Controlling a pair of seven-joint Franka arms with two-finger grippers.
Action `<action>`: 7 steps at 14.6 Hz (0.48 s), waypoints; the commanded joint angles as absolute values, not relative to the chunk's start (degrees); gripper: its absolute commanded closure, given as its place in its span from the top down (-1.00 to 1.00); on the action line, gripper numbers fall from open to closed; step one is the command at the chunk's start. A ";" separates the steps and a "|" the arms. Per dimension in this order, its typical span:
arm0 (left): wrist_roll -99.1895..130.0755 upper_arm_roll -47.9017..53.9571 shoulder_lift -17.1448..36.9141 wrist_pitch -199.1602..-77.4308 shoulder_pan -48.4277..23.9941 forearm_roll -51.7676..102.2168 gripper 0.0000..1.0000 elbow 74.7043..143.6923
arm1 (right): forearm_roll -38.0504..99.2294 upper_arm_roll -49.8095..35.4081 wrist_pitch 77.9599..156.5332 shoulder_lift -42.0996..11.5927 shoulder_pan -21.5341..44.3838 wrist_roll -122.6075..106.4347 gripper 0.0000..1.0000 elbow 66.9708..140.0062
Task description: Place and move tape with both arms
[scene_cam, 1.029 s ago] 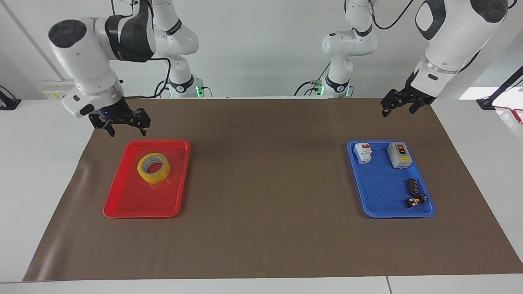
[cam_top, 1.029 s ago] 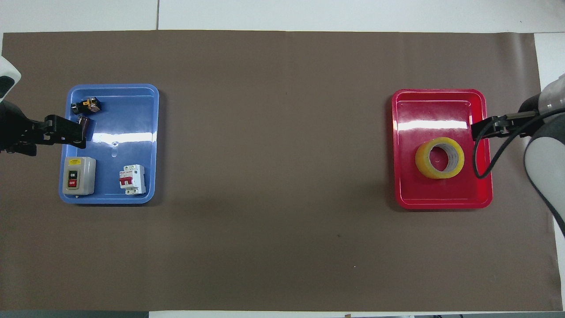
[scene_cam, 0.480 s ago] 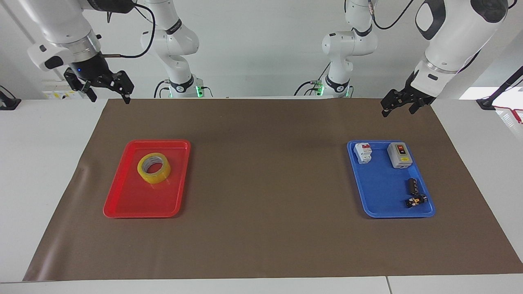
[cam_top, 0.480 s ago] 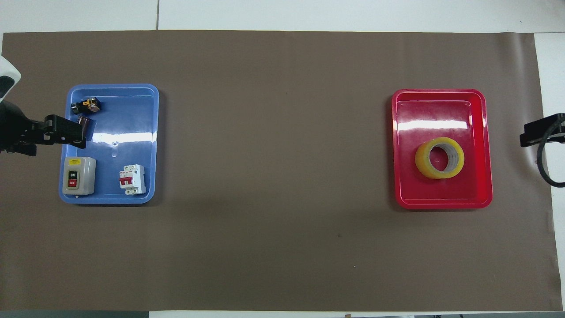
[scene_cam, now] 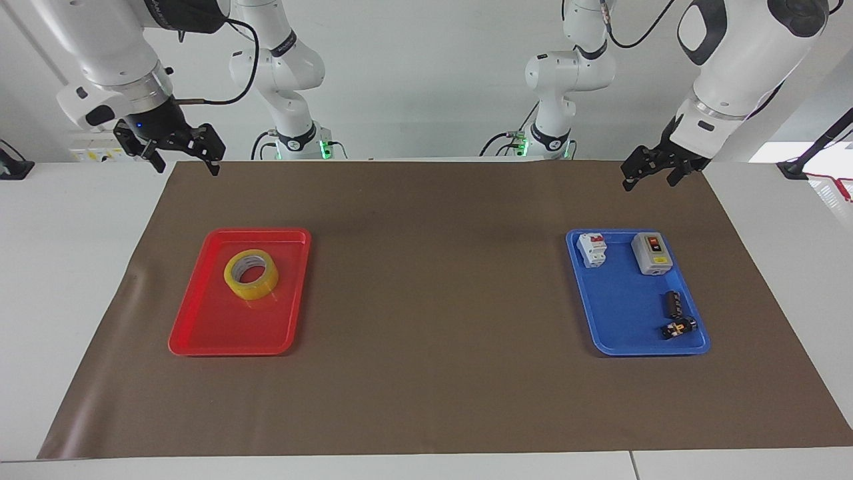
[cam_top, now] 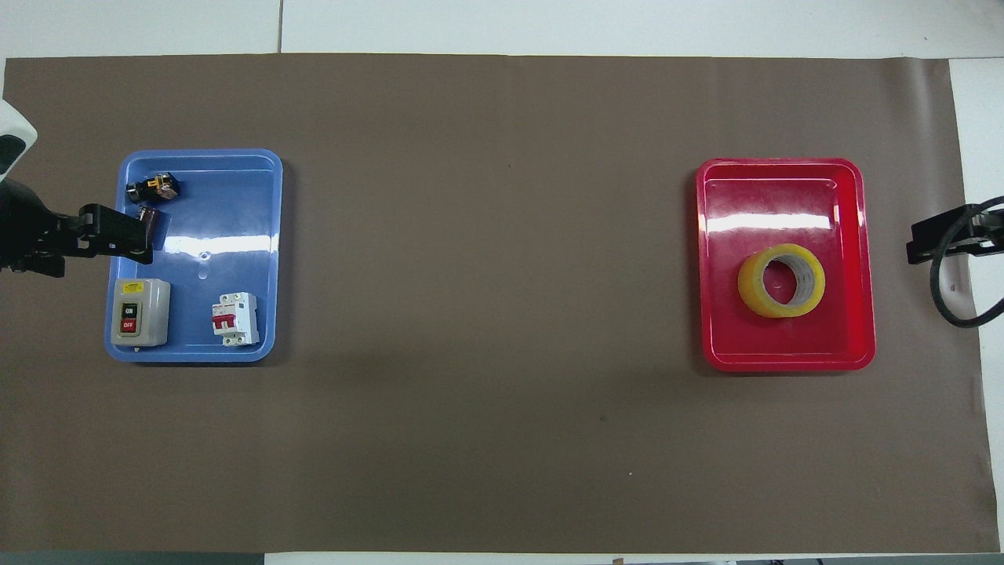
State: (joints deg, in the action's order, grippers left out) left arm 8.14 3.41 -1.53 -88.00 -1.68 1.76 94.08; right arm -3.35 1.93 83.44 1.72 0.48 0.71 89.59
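Trays sit at each end of the brown mat [scene_cam: 426,400]: red tray [scene_cam: 200,333] holds the tape [scene_cam: 250,274], flat, near its robot-side edge. Both my grippers hang empty, fingers spread: right gripper [scene_cam: 181,162] over that corner, left gripper [scene_cam: 650,175] likewise.

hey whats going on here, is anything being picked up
Nothing is held at this moment. The tape lies flat in the red tray toward the right arm's end of the table. The right hand hangs open above the brown mat's edge nearest the robots, apart from the tray. The left hand waits open, up near the blue tray of electrical parts.
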 commanded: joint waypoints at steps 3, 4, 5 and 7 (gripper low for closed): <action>7.91 3.60 -2.11 -87.71 -0.88 2.55 1.00 94.22 | -3.34 1.58 84.11 2.37 0.44 -1.76 1.00 90.35; 7.91 3.60 -2.11 -87.71 -0.88 2.55 1.00 94.22 | -3.34 1.50 84.11 2.37 0.53 -1.76 1.00 90.35; 7.91 3.60 -2.11 -87.71 -0.88 2.55 1.00 94.22 | -3.34 1.23 84.11 2.37 0.53 -1.76 1.00 90.35; 7.91 3.60 -2.11 -87.71 -0.88 2.55 1.00 94.22 | -2.64 1.23 84.02 2.29 0.35 -1.85 1.00 90.09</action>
